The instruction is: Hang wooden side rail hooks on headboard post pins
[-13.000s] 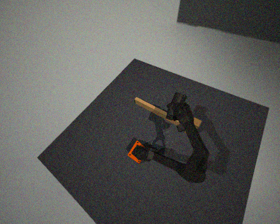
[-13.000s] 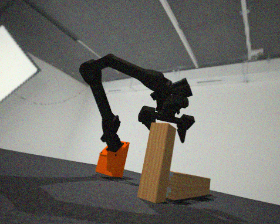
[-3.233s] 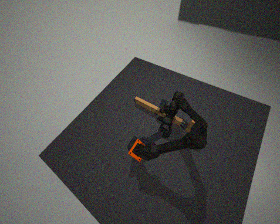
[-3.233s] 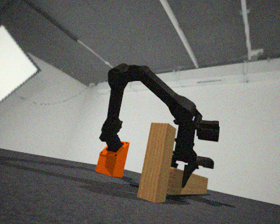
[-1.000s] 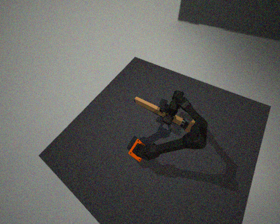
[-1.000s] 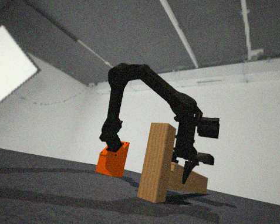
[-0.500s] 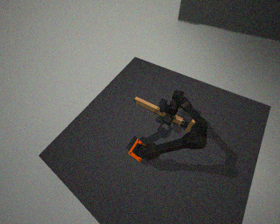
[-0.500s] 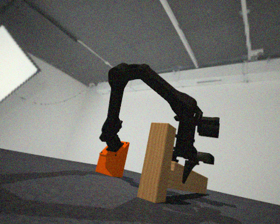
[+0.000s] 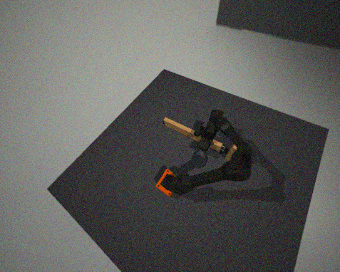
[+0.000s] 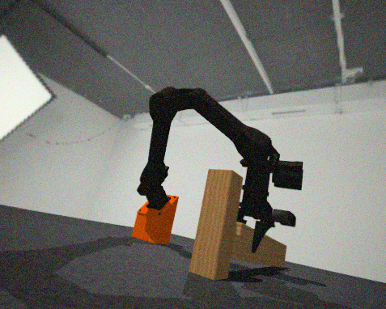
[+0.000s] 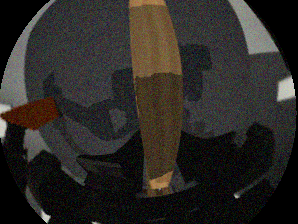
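Observation:
The wooden side rail [image 9: 177,127] [image 10: 273,251] [image 11: 156,47] runs away from the headboard post [image 9: 231,153] [image 10: 214,226]. Its near end appears raised and its far end low, at the table. The post stands upright. Dark steel hooks [image 9: 223,149] show at the rail's near end, close beside the post; the slot and pins are hidden, so I cannot tell whether the hooks touch the pins. My gripper [image 9: 203,139] [image 11: 153,127] points down and is shut on the rail, nearer its hook end. One finger shows in front of the rail in the exterior view.
The dark table top [image 9: 131,221] [image 10: 100,267] carries everything. The orange arm base [image 9: 162,181] [image 10: 159,226] [image 11: 35,114] stands to one side of the rail. The arm arches over from the base, passing above the post in the top view.

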